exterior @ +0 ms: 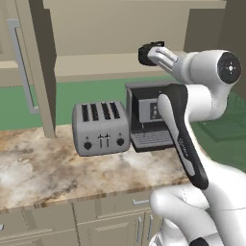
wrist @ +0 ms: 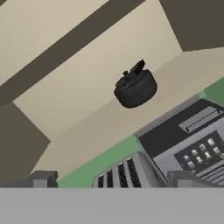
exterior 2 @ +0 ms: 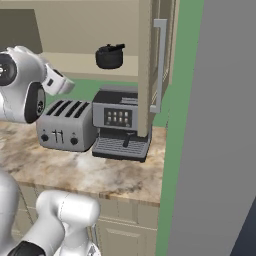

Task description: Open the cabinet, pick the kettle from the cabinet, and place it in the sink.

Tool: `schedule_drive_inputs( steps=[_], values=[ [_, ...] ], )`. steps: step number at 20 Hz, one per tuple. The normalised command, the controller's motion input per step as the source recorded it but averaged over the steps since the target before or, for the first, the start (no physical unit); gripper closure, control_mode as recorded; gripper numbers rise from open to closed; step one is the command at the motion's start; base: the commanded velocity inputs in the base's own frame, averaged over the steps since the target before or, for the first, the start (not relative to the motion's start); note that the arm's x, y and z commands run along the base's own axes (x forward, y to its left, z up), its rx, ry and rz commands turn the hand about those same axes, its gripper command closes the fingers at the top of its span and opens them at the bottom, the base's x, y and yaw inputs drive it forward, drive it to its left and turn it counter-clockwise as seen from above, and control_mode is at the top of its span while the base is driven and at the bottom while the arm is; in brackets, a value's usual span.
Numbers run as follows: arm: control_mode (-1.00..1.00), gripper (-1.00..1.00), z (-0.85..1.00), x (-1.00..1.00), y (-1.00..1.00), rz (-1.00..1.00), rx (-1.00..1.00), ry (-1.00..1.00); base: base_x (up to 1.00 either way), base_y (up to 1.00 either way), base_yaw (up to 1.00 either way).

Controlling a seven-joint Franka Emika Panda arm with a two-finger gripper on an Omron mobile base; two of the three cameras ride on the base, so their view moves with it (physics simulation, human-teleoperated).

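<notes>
The beige wall cabinet (exterior: 36,72) stands open, its left door swung out with a silver bar handle (exterior: 21,67). Its right door (exterior 2: 146,65) shows edge-on. The small black kettle (exterior 2: 109,56) sits upright on the cabinet's bottom shelf (exterior 2: 75,64), above the coffee machine. In the hand view the kettle (wrist: 135,87) lies ahead at a distance. My gripper (wrist: 114,178) is open, its fingertips (wrist: 41,178) far apart, with nothing between them. From the left base, my white wrist partly covers the kettle (exterior: 145,54). The sink is out of view.
A silver four-slot toaster (exterior: 101,127) and a black-and-silver coffee machine (exterior 2: 120,125) stand on the marble counter (exterior: 48,168) right under the cabinet. A tall grey panel (exterior 2: 220,125) rises at the right. Base cabinets with drawers (exterior: 110,216) run below the counter.
</notes>
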Motion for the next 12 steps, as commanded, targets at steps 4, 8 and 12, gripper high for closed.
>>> schedule_drive_inputs(
  steps=[4, 8, 12],
  values=[
    [-1.00, -1.00, 0.07, -0.09, -0.28, 0.12, -0.17, -0.09, 0.00, 0.00, 0.00],
    [-1.00, -1.00, 0.08, -0.11, -0.15, 0.09, -0.24, -0.04, 0.00, 0.00, 0.00],
    [-1.00, -1.00, 0.09, 0.03, -0.14, 0.01, -0.15, 0.00, 0.00, 0.00, 0.00]
  ],
)
